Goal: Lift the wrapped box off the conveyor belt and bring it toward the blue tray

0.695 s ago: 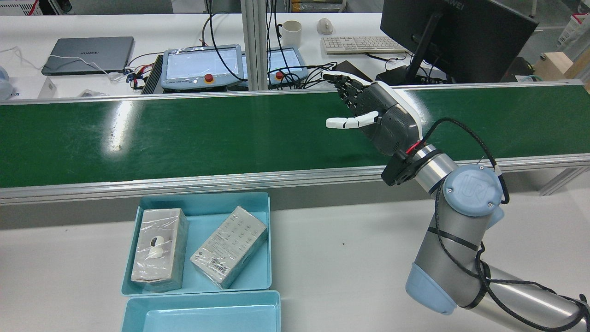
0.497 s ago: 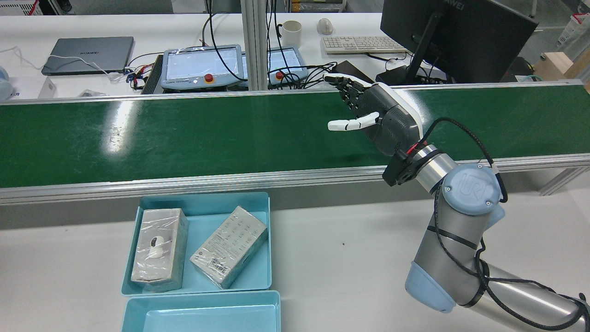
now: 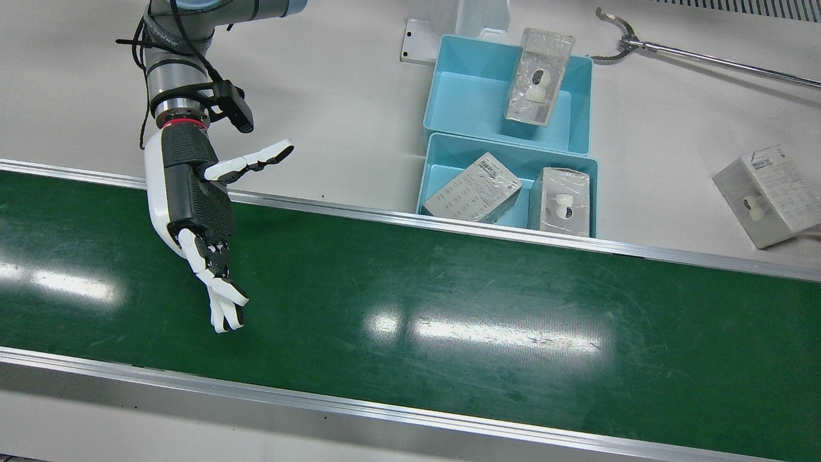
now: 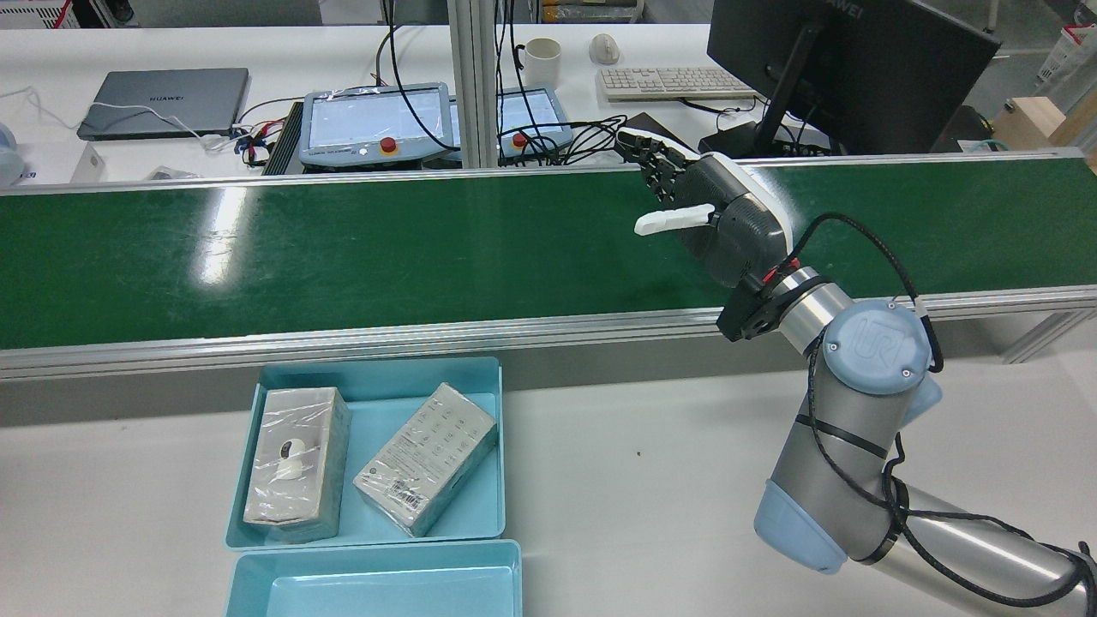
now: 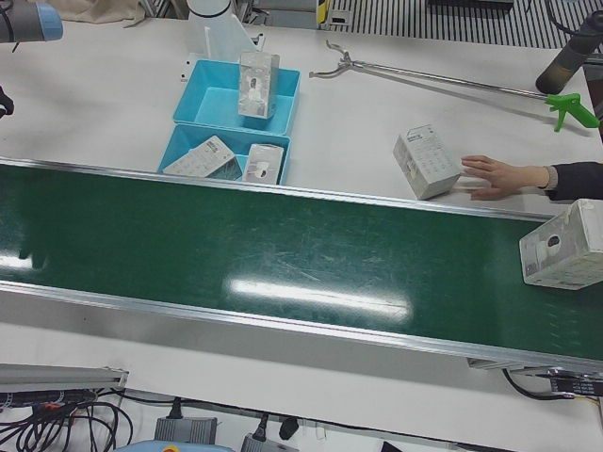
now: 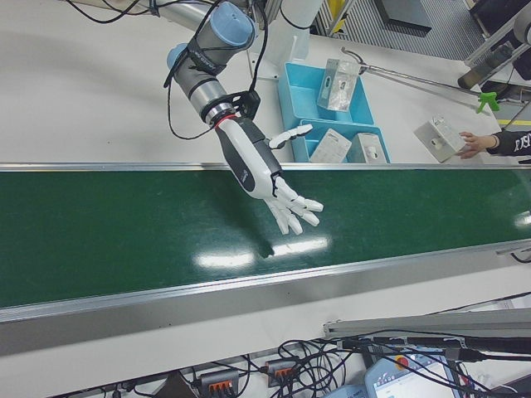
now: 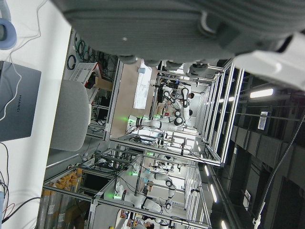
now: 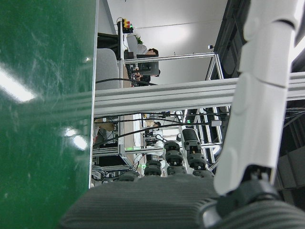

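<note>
The right hand's fingers (image 3: 218, 301) are stretching out straight and spread, with the thumb sticking off to the side — an open hand holding nothing. The right hand (image 3: 192, 205) is hovering palm-sideways above the green conveyor belt (image 3: 449, 308), reaching from the table side across most of the belt's width; in the rear view the same hand (image 4: 711, 214) is poised over the belt's far half. Behind it the silver and pale-blue right arm (image 4: 857, 411) is rising from the white table (image 4: 643, 480). The belt under and around the hand is bare green, glinting with light. The wrapped box (image 5: 568, 247) is riding on the belt well apart from the hand, at the edge of the left-front view, tilted a little. Beside the belt on the table side, two blue trays are sitting end to end: the nearer blue tray (image 3: 430, 173) is holding two wrapped boxes lying flat, and the second tray (image 3: 462, 96) is holding one box leaning against its wall. Another box (image 5: 426, 162) is resting on the table past the trays, with a person's hand (image 5: 499, 176) touching it, and a long grabber tool (image 5: 424, 72) is lying near it. Of the left hand, only a blurred grey underside is showing in its own camera — I cannot tell how its fingers are set.
</note>
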{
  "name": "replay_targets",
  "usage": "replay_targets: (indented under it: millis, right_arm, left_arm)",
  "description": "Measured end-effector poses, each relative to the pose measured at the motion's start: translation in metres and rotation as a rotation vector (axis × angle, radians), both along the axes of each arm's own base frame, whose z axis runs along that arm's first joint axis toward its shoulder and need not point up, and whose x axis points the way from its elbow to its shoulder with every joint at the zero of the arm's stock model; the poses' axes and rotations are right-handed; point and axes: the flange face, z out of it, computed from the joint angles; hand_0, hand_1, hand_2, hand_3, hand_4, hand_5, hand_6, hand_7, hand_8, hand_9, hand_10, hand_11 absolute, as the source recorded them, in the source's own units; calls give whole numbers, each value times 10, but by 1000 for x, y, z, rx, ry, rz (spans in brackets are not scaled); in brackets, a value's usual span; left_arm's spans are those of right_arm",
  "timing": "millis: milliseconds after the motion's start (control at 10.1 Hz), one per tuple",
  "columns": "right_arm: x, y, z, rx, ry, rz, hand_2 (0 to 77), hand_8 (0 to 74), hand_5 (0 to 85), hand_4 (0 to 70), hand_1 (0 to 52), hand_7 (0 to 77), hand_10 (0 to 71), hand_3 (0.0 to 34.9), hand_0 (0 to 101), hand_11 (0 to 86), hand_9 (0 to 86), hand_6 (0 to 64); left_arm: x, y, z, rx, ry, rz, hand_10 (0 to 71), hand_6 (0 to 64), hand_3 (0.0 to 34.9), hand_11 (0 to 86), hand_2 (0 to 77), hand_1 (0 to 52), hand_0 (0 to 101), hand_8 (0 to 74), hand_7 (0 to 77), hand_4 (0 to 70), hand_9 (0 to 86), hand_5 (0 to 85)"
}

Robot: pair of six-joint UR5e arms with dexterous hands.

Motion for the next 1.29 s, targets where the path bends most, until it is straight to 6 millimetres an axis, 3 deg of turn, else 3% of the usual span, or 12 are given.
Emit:
replay_targets:
  millis: [99,199,1291]
  right_arm:
    - [-1,0,1,-3,-1,-1,16,16,175,82,115,11,0,10,467,5,49,22]
    - [-2,1,1,-3,-1,-3,65,16,180,76,142,22,0,0,470,11,49,27]
    - [0,0,-1,0,-14,-2,38,22,185,54,125,22,0,0,471,5,49,27]
  left_arm:
    - [0,0,0,0,0,0,5,5,0,5,11,0,0,5,5,0,0,11]
    - [0,0,0,0,0,0,5,5,0,5,11,0,0,5,5,0,0,11]
    - [0,0,0,0,0,0,5,5,0,5,11,0,0,5,5,0,5,11]
